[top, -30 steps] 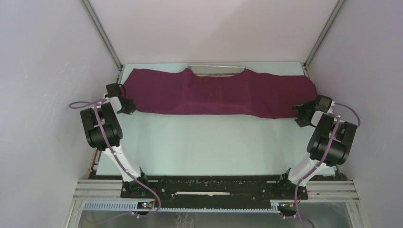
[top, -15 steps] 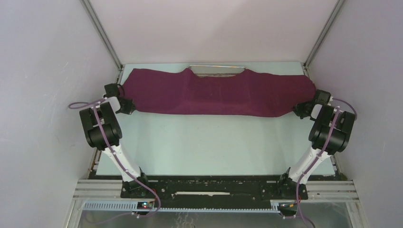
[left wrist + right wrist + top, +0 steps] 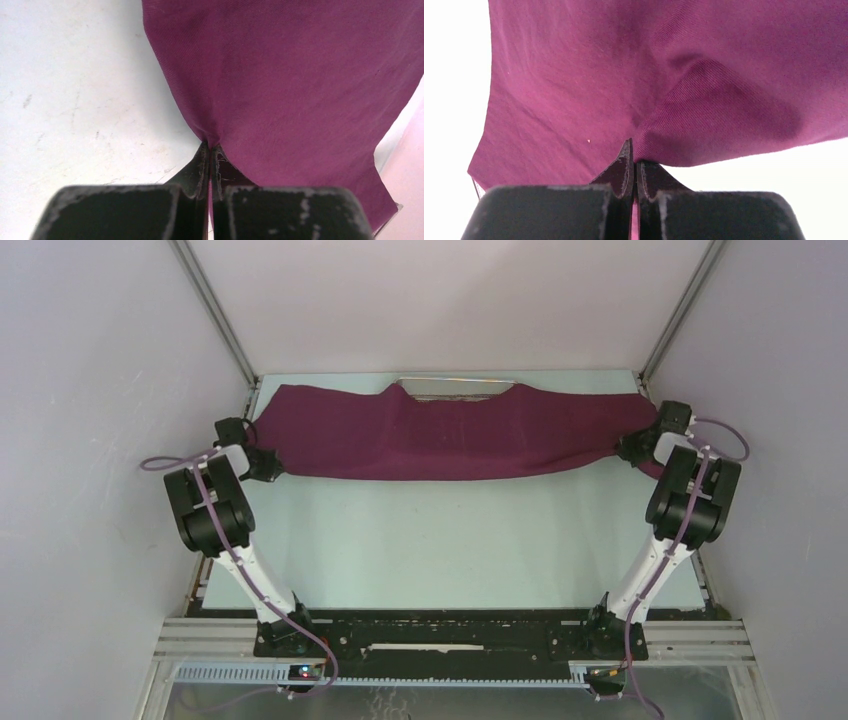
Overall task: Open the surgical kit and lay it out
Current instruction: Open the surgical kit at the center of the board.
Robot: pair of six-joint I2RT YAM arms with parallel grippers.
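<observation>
Jaws of left gripper [image 3: 210, 148] and right gripper [image 3: 633, 152] clamp opposite ends of the cloth wrap [image 3: 450, 440].

Soft, even light is filling the overhead view, laying a faint shadow beneath the cloth wrap [image 3: 450, 435] on the worktop [image 3: 450, 540], while the right wrist view is blowing the worktop out to featureless white.
</observation>
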